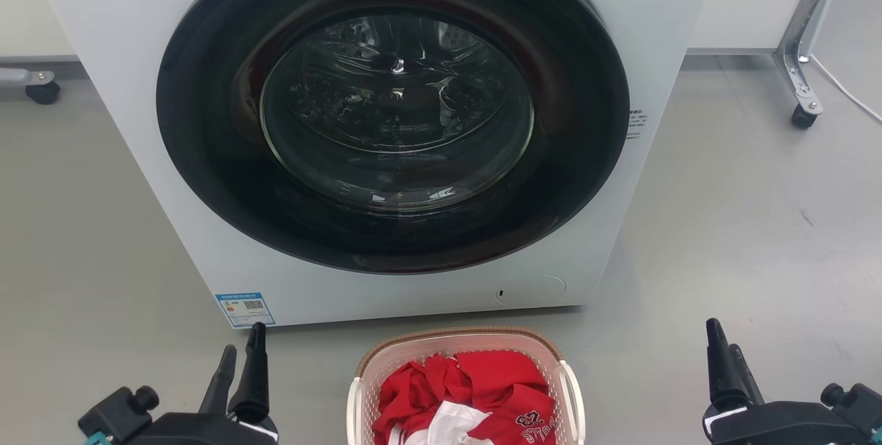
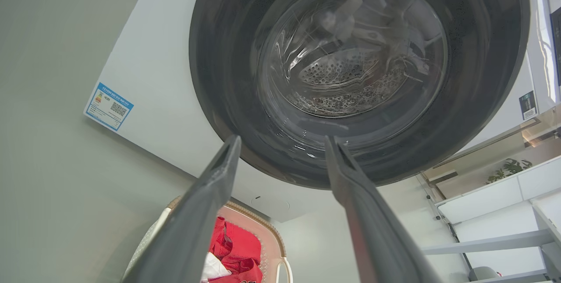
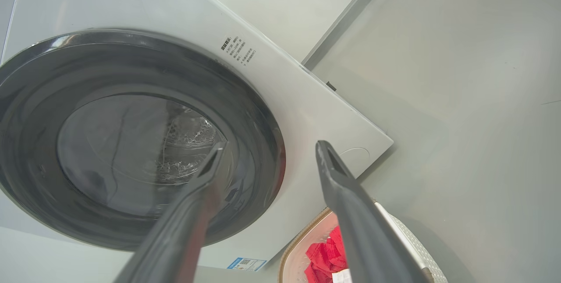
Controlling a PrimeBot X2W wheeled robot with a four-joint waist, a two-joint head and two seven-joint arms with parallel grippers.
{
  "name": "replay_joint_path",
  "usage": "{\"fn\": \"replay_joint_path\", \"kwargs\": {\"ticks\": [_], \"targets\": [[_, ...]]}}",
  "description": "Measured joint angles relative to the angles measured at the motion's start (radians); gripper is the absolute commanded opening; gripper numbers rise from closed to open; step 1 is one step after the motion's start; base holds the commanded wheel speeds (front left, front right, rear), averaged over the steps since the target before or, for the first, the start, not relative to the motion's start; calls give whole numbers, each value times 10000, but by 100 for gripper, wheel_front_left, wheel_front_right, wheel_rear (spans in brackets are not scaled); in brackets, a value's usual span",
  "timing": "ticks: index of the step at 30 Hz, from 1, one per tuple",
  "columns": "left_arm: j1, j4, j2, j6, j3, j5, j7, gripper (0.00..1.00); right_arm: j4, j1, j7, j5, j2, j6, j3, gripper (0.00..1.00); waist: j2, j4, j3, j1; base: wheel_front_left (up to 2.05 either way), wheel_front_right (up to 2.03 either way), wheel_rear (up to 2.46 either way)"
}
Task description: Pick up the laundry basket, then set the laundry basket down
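Observation:
The laundry basket, cream-white with a brown woven-look rim and white side handles, stands on the floor at the bottom centre, just in front of the washing machine. Red and white clothes fill it. My left gripper hovers to the basket's left, open and holding nothing. My right gripper is further off on the basket's right, also open and empty. The left wrist view has the left gripper spread before the machine door, the basket below. In the right wrist view the right gripper stands apart above the basket.
A white front-loading washing machine with a shut dark round door stands right behind the basket. A metal frame leg on a caster is at the far right, another caster at the far left. Grey floor lies on both sides.

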Motion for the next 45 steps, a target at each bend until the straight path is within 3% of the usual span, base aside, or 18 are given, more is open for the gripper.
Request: {"fn": "replay_joint_path", "kwargs": {"ticks": [19,45], "targets": [[1,-268,437,506,-930,3864,-708,100,-422,215,-704,-3405,-73,-485,433,100,0,-4,41,0,0,0,0],[58,-686,546,1137,-1756,7720,-1618,100,-1281,620,-1641,-7486,-92,-1089,976,100,-1,14,-9,0,0,0,0]]}}
